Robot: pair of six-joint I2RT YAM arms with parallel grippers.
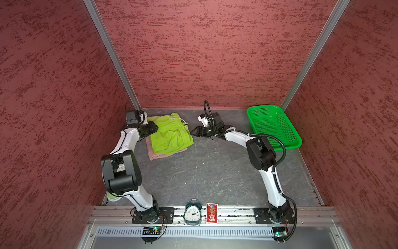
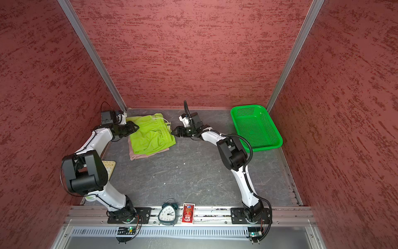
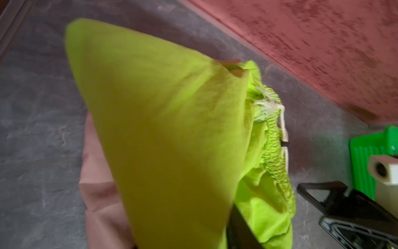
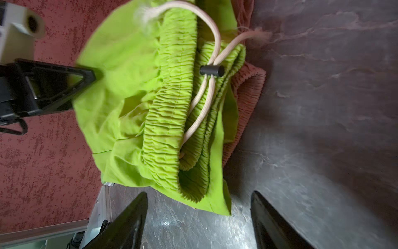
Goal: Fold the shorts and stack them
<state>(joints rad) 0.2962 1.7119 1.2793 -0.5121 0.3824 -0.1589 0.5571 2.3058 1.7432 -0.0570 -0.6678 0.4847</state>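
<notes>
The lime green shorts (image 1: 170,135) (image 2: 150,135) lie folded on top of the dusty pink shorts (image 1: 155,156) (image 2: 137,156) at the back left of the table. Their gathered waistband and white drawstring (image 4: 213,38) face my right gripper (image 1: 191,132) (image 4: 199,194). It stands open just off that edge with only bare table between its fingers. My left gripper (image 1: 155,127) (image 2: 136,127) is at the opposite edge of the green shorts. In the left wrist view blurred green fabric (image 3: 161,129) rises over the jaws and hides them; one black finger (image 3: 239,228) shows. Pink fabric (image 3: 97,194) pokes out underneath.
A bright green perforated basket (image 1: 286,146) (image 2: 266,147) stands at the back right, beside the right arm. An alarm clock (image 1: 192,212) and a small red box (image 1: 212,213) sit on the front rail. Red walls close in on three sides.
</notes>
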